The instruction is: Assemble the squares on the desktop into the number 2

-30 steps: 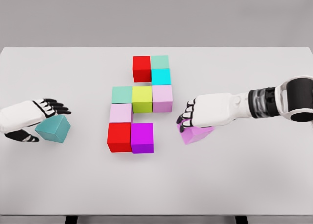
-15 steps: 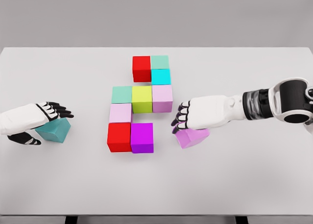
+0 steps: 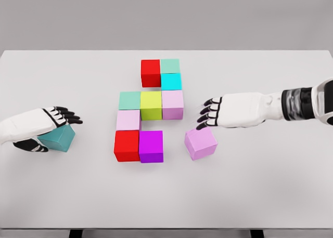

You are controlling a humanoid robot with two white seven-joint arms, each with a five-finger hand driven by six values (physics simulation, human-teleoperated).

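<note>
Several coloured cubes form a figure mid-table: red (image 3: 150, 72) and pale green (image 3: 170, 66) on top, cyan (image 3: 171, 81), then green (image 3: 129, 100), yellow-green (image 3: 151, 105) and lilac (image 3: 173, 104), pale pink (image 3: 128, 120), red (image 3: 127, 145) and magenta (image 3: 151, 146). A loose violet cube (image 3: 201, 143) lies right of the magenta one, apart from it. My right hand (image 3: 207, 115) hovers open just above and behind it, not touching. My left hand (image 3: 65, 118) rests open over a teal cube (image 3: 56, 138) at the far left.
The white table (image 3: 260, 186) stretches wide, with its front edge near the bottom of the view. Bare surface lies between the figure and each hand.
My right hand let go of the violet cube and lifted up and to the right. The cube now sits flat, slightly left of where it was. The left hand barely shifted.
</note>
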